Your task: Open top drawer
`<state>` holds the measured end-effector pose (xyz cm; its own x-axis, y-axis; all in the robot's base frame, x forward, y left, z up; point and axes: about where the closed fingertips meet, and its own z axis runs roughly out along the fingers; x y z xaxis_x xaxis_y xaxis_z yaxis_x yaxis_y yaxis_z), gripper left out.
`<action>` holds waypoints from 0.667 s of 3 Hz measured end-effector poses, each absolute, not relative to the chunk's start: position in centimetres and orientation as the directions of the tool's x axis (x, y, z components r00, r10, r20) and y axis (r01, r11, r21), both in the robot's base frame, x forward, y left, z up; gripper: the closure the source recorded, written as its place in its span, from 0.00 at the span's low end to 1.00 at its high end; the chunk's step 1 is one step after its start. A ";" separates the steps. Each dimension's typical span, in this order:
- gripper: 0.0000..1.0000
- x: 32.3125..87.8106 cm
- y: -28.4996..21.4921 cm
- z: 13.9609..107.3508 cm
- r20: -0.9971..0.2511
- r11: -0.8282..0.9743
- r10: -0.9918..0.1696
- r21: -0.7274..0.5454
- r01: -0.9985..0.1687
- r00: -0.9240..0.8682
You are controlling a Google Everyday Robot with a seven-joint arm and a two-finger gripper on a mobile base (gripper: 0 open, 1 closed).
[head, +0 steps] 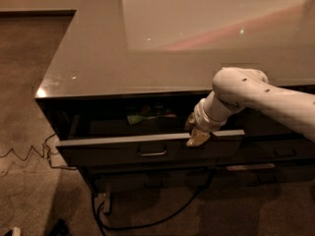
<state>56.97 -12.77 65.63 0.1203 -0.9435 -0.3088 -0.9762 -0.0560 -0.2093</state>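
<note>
The top drawer (113,154) is a wide dark grey drawer under the counter's front edge. It stands pulled out partway, its top rim a pale strip. A small rectangular metal pull (152,151) sits at the middle of its front. Inside the gap I see a green item (137,118) and other small things in shadow. My gripper (197,134), on the white arm that comes in from the right, rests at the drawer's upper rim, right of the pull.
A glossy grey countertop (147,48) spans the cabinet. Shallower dark drawers (147,183) sit below, another drawer column to the right (285,154). A black cable (147,220) loops on the carpet under the cabinet, and a thin wire (24,151) lies at the left.
</note>
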 end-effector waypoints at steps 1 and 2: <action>0.81 57.0 -12.8 65.6 -0.309 -0.056 -0.943 -0.209 -0.976 0.120; 0.58 57.0 -12.8 65.6 -0.309 -0.056 -0.943 -0.209 -0.976 0.120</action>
